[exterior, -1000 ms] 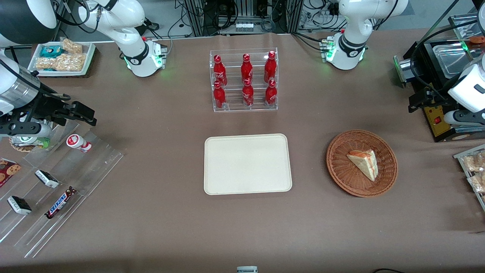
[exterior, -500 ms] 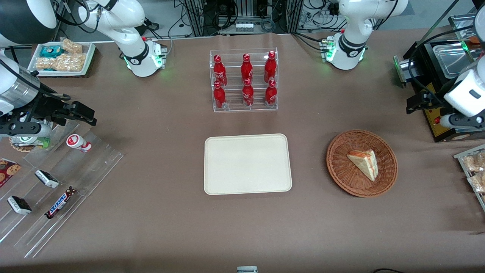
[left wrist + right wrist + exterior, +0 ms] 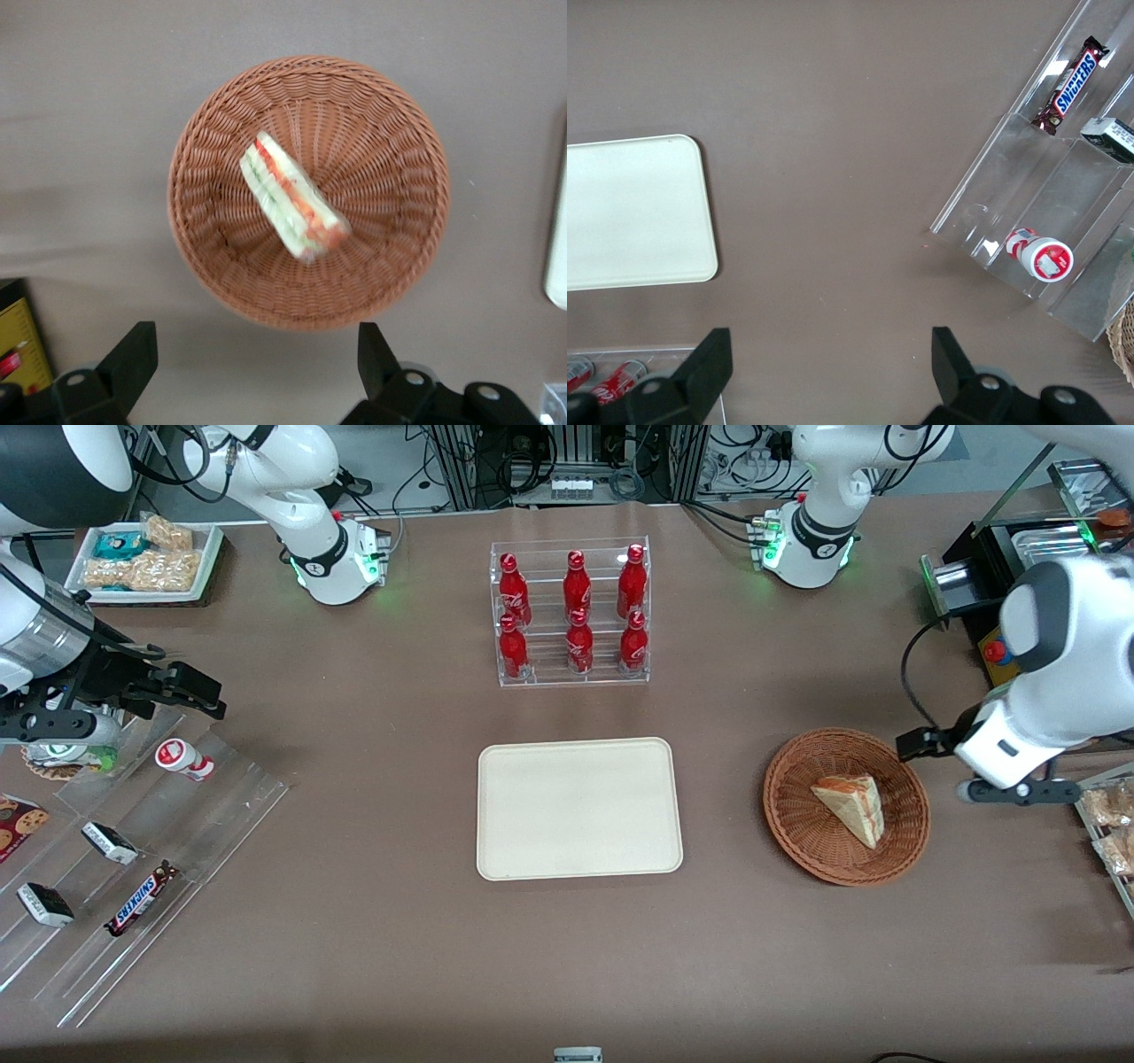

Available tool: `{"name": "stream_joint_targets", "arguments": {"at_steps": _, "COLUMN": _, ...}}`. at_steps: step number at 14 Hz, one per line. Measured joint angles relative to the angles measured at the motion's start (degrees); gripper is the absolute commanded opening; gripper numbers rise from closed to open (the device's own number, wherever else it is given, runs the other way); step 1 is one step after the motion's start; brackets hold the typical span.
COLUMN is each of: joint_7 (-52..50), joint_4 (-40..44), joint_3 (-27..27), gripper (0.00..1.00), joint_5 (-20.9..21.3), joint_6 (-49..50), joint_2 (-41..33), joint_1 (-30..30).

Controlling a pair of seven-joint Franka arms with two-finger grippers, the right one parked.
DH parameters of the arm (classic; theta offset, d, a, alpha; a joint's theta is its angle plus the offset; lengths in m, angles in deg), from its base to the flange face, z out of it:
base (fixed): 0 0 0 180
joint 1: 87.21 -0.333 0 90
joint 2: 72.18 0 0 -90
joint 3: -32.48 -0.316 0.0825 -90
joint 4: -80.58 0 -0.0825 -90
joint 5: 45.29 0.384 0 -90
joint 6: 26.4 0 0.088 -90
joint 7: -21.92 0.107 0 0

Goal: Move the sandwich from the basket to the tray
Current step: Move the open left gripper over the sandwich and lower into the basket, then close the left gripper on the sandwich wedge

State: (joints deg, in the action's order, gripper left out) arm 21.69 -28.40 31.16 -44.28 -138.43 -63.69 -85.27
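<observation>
The sandwich (image 3: 852,808), a pale wedge with orange-red and green layers, lies in the round wicker basket (image 3: 797,824). The cream tray (image 3: 579,808) lies flat and bare beside the basket, toward the parked arm's end. My left gripper (image 3: 994,781) hangs above the table just outside the basket's rim, toward the working arm's end. In the left wrist view the gripper (image 3: 252,363) is open and empty, its black fingers (image 3: 133,354) spread wide over bare table beside the basket (image 3: 213,257), with the sandwich (image 3: 292,197) in the basket's middle.
A clear rack of red bottles (image 3: 571,613) stands farther from the front camera than the tray. A black appliance (image 3: 1019,584) and a rack of snack packets (image 3: 1107,824) sit at the working arm's end. Clear stepped racks with snack bars (image 3: 133,868) lie at the parked arm's end.
My left arm has swung from over the black appliance toward the front camera and the basket; the gripper now hangs beside the basket's rim. Sandwich, basket and tray have not moved.
</observation>
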Motion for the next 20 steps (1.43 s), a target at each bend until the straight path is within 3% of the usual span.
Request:
{"name": "stream_joint_targets", "arguments": {"at_steps": 4, "joint_7": -10.57, "joint_4": -11.14, "joint_3": 0.03, "gripper": 1.0, "joint_5": 0.01, "joint_6": -15.21, "joint_2": 0.08, "joint_1": 0.01}}
{"name": "stream_joint_targets", "arguments": {"at_steps": 10, "joint_7": -47.31, "joint_4": -13.52, "joint_3": 0.27, "gripper": 1.0, "joint_5": -0.01, "joint_6": -24.56, "joint_2": 4.11, "joint_1": 3.21}}
{"name": "stream_joint_targets", "arguments": {"at_steps": 12, "joint_7": -52.44, "joint_4": -13.36, "joint_3": 0.3, "gripper": 1.0, "joint_5": 0.03, "joint_6": -26.51, "joint_2": 6.83, "joint_1": 4.69}}
{"name": "stream_joint_targets", "arguments": {"at_steps": 15, "joint_7": -52.18, "joint_4": -12.89, "joint_3": 0.14, "gripper": 1.0, "joint_5": 0.13, "joint_6": -26.79, "joint_2": 8.75, "joint_1": 4.66}}
{"name": "stream_joint_targets", "arguments": {"at_steps": 16, "joint_7": -51.66, "joint_4": -12.82, "joint_3": -0.02, "gripper": 0.85, "joint_5": 0.14, "joint_6": -26.79, "joint_2": 8.75, "joint_1": 4.53}}
{"name": "stream_joint_targets", "arguments": {"at_steps": 17, "joint_7": -51.35, "joint_4": -12.7, "joint_3": -0.13, "gripper": 0.5, "joint_5": 0.15, "joint_6": -26.79, "joint_2": 8.75, "joint_1": 4.42}}
{"name": "stream_joint_targets", "arguments": {"at_steps": 18, "joint_7": -51.24, "joint_4": -12.53, "joint_3": -0.21, "gripper": 0.22, "joint_5": 0.16, "joint_6": -26.79, "joint_2": 8.75, "joint_1": 4.38}}
{"name": "stream_joint_targets", "arguments": {"at_steps": 19, "joint_7": -51.2, "joint_4": -12.31, "joint_3": -0.26, "gripper": 0.11, "joint_5": 0.18, "joint_6": -26.77, "joint_2": 8.75, "joint_1": 4.38}}
{"name": "stream_joint_targets", "arguments": {"at_steps": 20, "joint_7": -51.01, "joint_4": -12.22, "joint_3": -0.3, "gripper": 0.08, "joint_5": 0.24, "joint_6": -26.76, "joint_2": 8.76, "joint_1": 4.37}}
